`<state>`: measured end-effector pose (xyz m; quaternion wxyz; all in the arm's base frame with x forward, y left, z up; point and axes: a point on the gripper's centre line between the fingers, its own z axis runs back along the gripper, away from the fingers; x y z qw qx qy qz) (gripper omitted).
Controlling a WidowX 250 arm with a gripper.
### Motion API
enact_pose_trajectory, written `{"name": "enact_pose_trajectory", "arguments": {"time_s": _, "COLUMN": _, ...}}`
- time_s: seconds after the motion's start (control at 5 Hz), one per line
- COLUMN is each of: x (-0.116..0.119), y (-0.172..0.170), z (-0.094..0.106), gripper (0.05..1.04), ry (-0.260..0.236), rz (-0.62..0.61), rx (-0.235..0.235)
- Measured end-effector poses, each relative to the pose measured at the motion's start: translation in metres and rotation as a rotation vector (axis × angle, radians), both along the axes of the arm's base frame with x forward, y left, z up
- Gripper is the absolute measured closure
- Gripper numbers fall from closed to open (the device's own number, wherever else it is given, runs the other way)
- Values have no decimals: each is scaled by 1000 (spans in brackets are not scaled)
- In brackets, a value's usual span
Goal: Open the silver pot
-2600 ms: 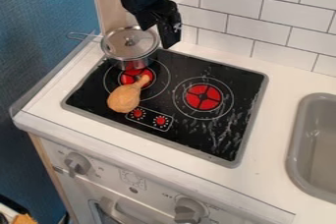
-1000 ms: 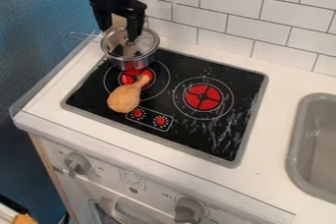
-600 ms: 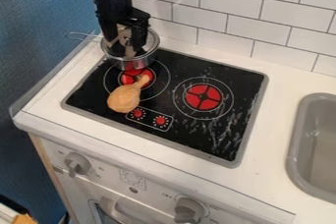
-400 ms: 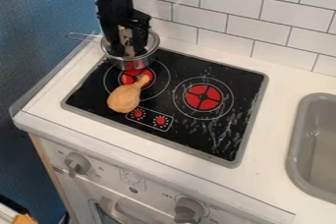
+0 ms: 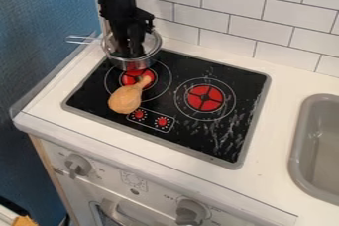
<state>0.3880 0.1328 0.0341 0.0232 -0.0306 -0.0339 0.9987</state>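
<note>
The round silver lid (image 5: 152, 46) lies directly beneath the black two-finger pincer (image 5: 132, 55), closed, its hold impossible to tell

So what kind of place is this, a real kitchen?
More likely a toy or mock kitchen: a stovetop with red burners, a grey sink, and a drumstick that looks like a plaything.

Pot (image 5: 134, 64) behind drumstick (image 5: 124, 100) on the cooktop (image 5: 189, 66) (sink (image 5: 302, 136) to the right).
</note>
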Motion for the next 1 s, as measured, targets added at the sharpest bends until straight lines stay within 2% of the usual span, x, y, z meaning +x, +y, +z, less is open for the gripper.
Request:
{"name": "enact_pose_trajectory", "arguments": {"time_s": 0.2, "x": -1, "y": -1, "z": 0, "gripper": 801, "ry": -1, "rz": 0, "rx": -3}}
{"name": "enact_pose_trajectory", "arguments": {"time_s": 0.4, "x": -3, "y": -4, "z": 0, "gripper": 802, "ry": -10, "rz": -11, "rx": -23}}
{"name": "enact_pose_trajectory", "arguments": {"time_s": 0.8, "x": -7, "y": -10, "z": 5, "gripper": 802, "ry": -18, "rz": -56, "rx": -33}}
{"name": "enact_pose_trajectory", "arguments": {"time_s": 1.0, "x": -8, "y": -14, "z": 34, "gripper": 802, "ry": -81, "rz": -82, "rx": -9}}
